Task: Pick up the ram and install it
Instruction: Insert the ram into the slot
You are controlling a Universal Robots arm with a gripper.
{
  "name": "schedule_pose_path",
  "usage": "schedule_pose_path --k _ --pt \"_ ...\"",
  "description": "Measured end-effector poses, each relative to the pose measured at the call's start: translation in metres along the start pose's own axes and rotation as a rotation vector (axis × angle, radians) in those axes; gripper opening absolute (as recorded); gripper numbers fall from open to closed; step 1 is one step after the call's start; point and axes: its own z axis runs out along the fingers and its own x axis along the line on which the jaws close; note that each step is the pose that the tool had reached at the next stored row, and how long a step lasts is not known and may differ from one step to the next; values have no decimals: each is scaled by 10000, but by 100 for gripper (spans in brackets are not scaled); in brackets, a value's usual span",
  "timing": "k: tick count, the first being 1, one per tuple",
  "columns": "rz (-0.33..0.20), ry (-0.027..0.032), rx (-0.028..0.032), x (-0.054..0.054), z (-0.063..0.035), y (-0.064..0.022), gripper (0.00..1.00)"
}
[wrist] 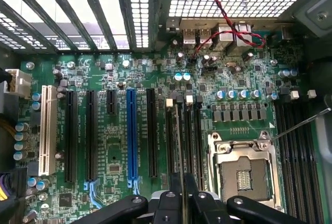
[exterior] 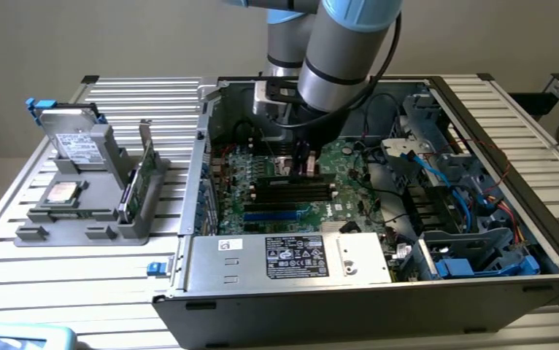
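Observation:
My gripper [exterior: 304, 169] is down inside the open computer case, just over the black memory slots [exterior: 290, 191] in the middle of the motherboard. In the wrist view its two dark fingers [wrist: 175, 195] stand almost together, shut on the ram [wrist: 182, 151]. The ram shows edge-on as a thin dark strip running away from the fingertips. It lies in line with the memory slots [wrist: 196, 141], between their white end clips [wrist: 169, 102]. Whether its lower edge touches a slot is hidden.
The empty processor socket [wrist: 244, 169] lies beside the slots, with more black slots [wrist: 293, 146] beyond it. Black and blue expansion slots [wrist: 131, 130] lie on the other side. Cables and a drive cage [exterior: 465, 219] crowd the exterior view's right. A grey fixture [exterior: 95, 211] outside the case holds a green board [exterior: 131, 186].

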Motion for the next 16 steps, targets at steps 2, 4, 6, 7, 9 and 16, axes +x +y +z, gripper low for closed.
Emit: schedule_pose_path --k 2,4,6,7,9,16 --pt "132 -15 -76 1 9 -2 15" --pt "195 -7 -237 4 16 -3 15" --pt "214 5 -344 8 24 -6 15" --pt "219 5 -350 9 27 -9 15" --pt "225 3 -351 10 36 -14 15" --pt "233 5 -375 20 71 -42 15"
